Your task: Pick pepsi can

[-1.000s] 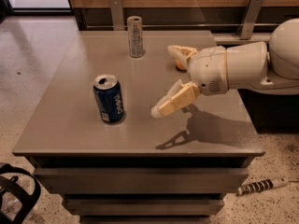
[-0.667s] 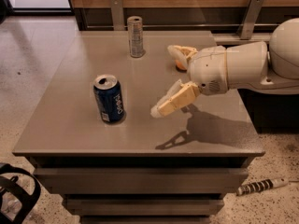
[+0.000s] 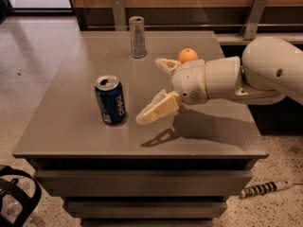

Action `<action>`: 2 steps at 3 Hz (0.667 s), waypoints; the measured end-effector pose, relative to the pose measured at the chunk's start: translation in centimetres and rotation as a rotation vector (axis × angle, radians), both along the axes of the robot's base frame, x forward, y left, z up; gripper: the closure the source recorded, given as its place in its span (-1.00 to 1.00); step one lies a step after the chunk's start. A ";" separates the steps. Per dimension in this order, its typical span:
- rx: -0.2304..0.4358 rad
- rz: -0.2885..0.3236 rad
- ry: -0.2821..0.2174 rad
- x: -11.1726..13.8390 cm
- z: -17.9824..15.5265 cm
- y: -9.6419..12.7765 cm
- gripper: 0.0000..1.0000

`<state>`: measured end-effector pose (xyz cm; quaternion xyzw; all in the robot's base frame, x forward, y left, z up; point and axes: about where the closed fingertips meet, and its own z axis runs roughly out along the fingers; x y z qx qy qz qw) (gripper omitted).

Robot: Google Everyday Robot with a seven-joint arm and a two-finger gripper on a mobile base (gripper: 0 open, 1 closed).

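Note:
The pepsi can, short and dark blue with white lettering and a silver top, stands upright on the left middle of the grey table. My gripper is open and empty, just to the right of the can and a little above the table top. Its lower finger points at the can with a small gap left. Its upper finger is farther back. The white arm comes in from the right.
A taller slim silver-grey can stands at the back of the table. An orange sits behind my gripper's wrist. A wall rail runs behind the table. A black object and a striped cable piece lie on the floor.
My gripper has moved left and a little down toward the pepsi can. The orange now shows behind the wrist. The cans have not moved.

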<state>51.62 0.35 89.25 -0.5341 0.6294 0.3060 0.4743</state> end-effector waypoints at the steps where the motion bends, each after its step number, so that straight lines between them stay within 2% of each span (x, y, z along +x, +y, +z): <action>1: 0.037 0.006 0.006 0.5 -1.2 1.7 -1.00; 2: 0.077 0.028 0.006 1.0 -1.9 3.4 -1.00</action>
